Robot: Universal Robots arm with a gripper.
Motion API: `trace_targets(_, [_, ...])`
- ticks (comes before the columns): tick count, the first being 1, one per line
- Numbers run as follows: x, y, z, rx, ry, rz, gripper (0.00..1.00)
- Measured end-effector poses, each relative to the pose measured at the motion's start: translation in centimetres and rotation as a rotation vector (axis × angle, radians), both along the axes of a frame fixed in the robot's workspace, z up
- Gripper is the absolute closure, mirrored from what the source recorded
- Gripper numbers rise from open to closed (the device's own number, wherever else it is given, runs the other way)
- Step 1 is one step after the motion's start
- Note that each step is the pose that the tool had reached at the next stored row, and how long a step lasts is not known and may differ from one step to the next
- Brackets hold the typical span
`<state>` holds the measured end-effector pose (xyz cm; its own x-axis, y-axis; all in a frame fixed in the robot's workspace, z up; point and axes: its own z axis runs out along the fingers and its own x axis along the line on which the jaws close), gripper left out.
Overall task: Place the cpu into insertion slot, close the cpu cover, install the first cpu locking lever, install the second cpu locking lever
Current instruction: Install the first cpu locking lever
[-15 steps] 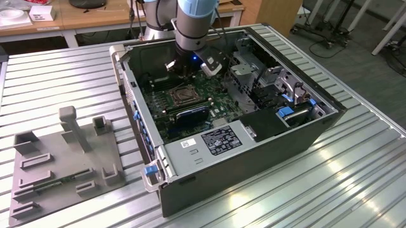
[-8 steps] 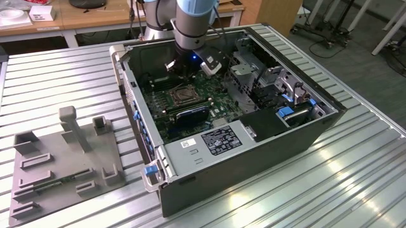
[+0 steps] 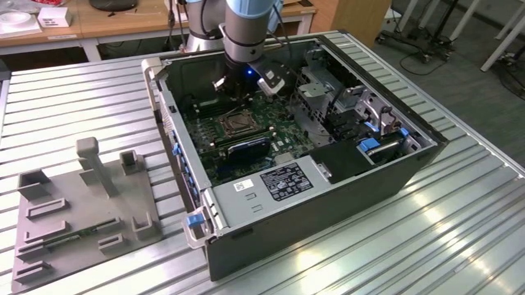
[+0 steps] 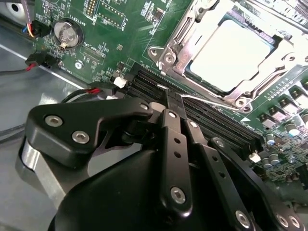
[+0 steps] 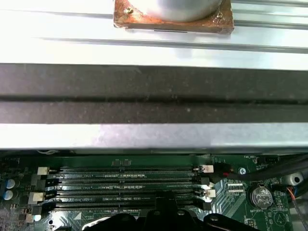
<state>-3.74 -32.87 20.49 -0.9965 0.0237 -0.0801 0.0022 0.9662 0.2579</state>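
Clenched and empty, my claw (image 4: 175, 103) is hovering over the memory slots (image 4: 202, 113) beside the insertion slot (image 4: 226, 53), where the cpu (image 4: 231, 55) is sitting under the cpu cover (image 4: 180, 50); drifting risks snagging them.

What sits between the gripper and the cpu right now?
In the second wrist view, the long black memory slots lie between the gripper and the cpu.

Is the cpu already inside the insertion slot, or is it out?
In. In the second wrist view the cpu lies flat inside the insertion slot, under the cpu cover.
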Motion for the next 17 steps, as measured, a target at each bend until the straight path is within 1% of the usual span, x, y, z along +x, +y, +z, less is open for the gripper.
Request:
trace_targets(4, [0.00, 0.03, -0.11, -0.0132, -0.0019, 0.000, 0.89])
trace_targets(11, [0.00, 0.16, -0.58, -0.0303, -0.0057, 0.000, 0.89])
trace_targets(17, [0.00, 0.34, -0.99, -0.0482, -0.0105, 0.000, 0.89])
